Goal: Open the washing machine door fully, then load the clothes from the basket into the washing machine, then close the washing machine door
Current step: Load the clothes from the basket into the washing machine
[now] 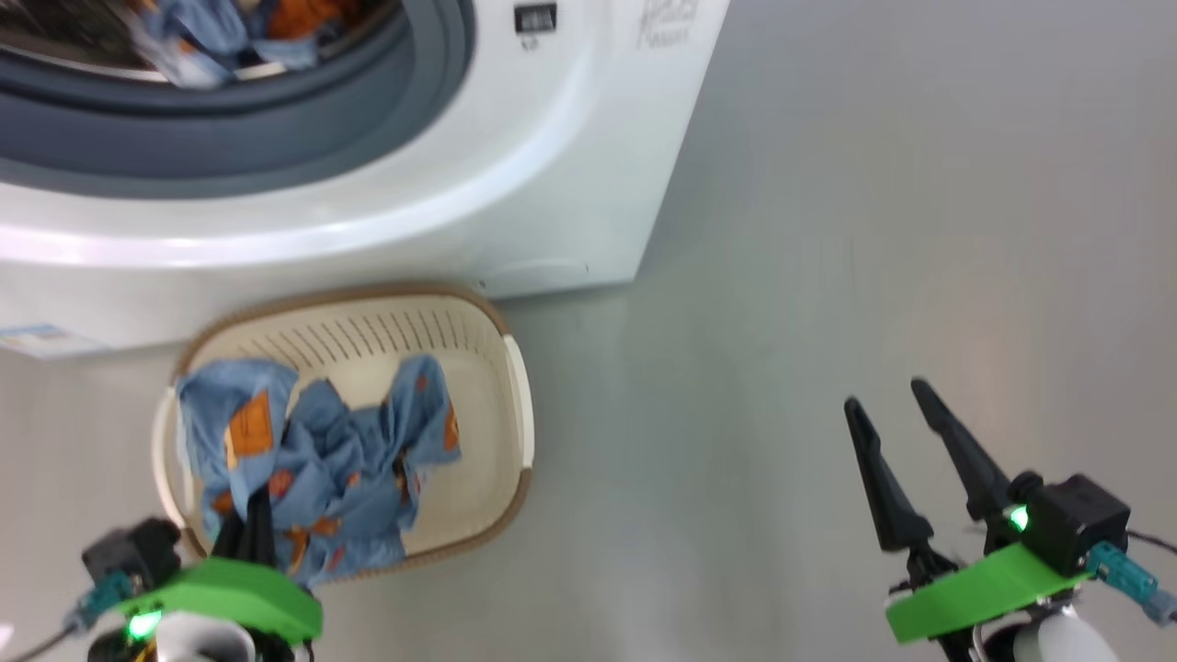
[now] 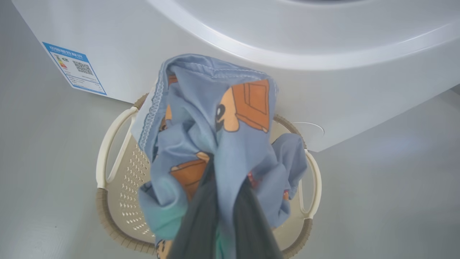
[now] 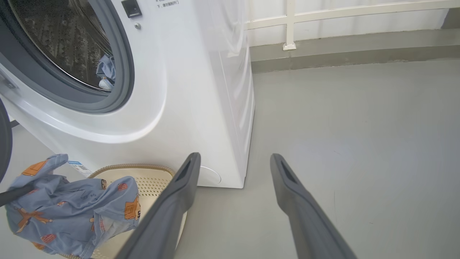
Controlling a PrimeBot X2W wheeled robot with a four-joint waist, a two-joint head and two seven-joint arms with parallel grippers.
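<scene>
Head view: the washing machine (image 1: 515,184) is at the top with its mouth open and the grey gasket (image 1: 276,138) showing. The loaded clothes (image 1: 211,37), blue and orange, lie at the lip of the mouth. The basket (image 1: 478,432) sits on the floor (image 1: 828,276) just in front of the machine's base, toward its right front corner. A blue garment (image 1: 340,450) with orange prints is bunched over the basket's left half. The left gripper (image 1: 253,524) is at the basket's near-left rim, fingers pressed together and pinching the garment. The right gripper (image 1: 885,397) is well apart over bare floor, fingers spread with nothing between them.

Left wrist view: the fingers (image 2: 201,223) are squeezed on a fold of the blue garment. The fabric rises in front of the machine's white front and covers much of the basket. A white handle shows on each side. The blue label sticker (image 2: 73,68) is at the lower corner of the front panel.

Right wrist view: the spread fingers (image 3: 172,208) are over the floor beside the machine's corner. The door (image 3: 4,140) shows as a dark rim at the left edge, swung away from the mouth. The steel drum (image 3: 64,39) has a bit of clothing at its lip. The garment hangs from a dark finger over the basket's rim. A white railing (image 3: 287,25) runs along the floor's far edge.
</scene>
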